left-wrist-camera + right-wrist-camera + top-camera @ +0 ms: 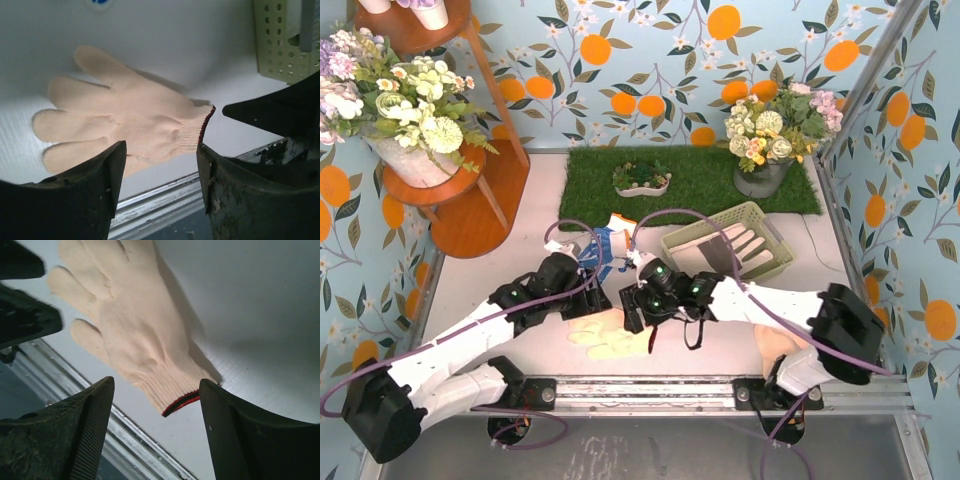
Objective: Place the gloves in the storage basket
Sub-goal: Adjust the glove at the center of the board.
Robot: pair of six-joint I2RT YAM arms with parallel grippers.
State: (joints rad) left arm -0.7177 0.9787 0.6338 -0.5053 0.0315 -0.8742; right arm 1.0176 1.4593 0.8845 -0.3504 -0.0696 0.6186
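Item: peach-tan glove [135,120], flat on worktop [200,50]; I see it directly below left claw [161,150] and right claw [156,382]. Both claws released, jaws spread, gripping nothing. Storage basket [277,45]: beyond right claw.

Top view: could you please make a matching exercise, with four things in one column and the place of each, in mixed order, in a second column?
Things:
1. cream knit glove with a red cuff edge
2. pale green latticed plastic basket
3. small white dish of plants
4. grey-and-cream work glove

Places:
A. on the green grass mat
B. inside the basket
C. flat on the white table, near its front edge
D. on the table, right of centre, just in front of the mat

Pairs: 1-C, 2-D, 3-A, 4-B.
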